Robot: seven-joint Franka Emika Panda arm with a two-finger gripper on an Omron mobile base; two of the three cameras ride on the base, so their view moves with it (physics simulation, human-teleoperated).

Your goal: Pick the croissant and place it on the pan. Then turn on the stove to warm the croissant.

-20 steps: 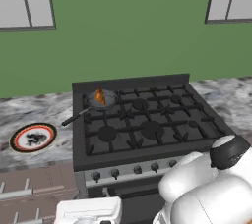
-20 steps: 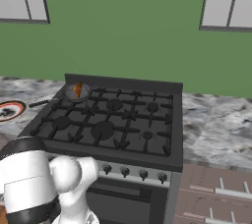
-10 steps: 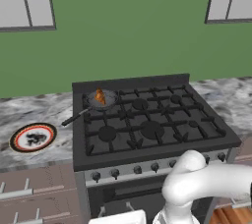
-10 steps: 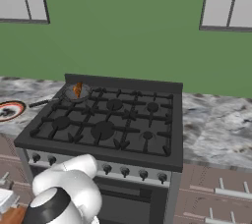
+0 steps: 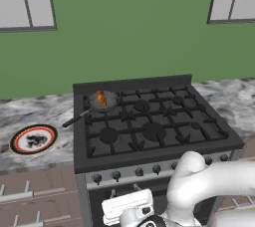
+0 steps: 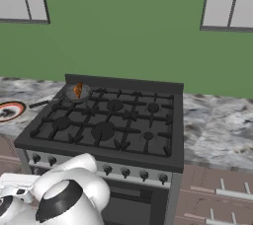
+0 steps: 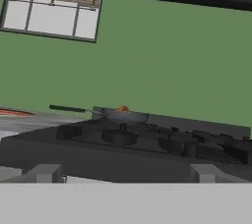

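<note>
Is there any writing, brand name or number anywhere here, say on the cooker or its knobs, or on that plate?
None can be read.
The stove shows no brand, and its knobs have no legible marks.
The plate has a dark pattern in the middle, not lettering.

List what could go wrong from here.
1. The knobs sit close together in a row; the low arm could turn one for the wrong burner, leaving the pan at the stove's back left corner cold.
2. The pan's handle sticks out toward the plate; a bump could tip the croissant out.
</note>
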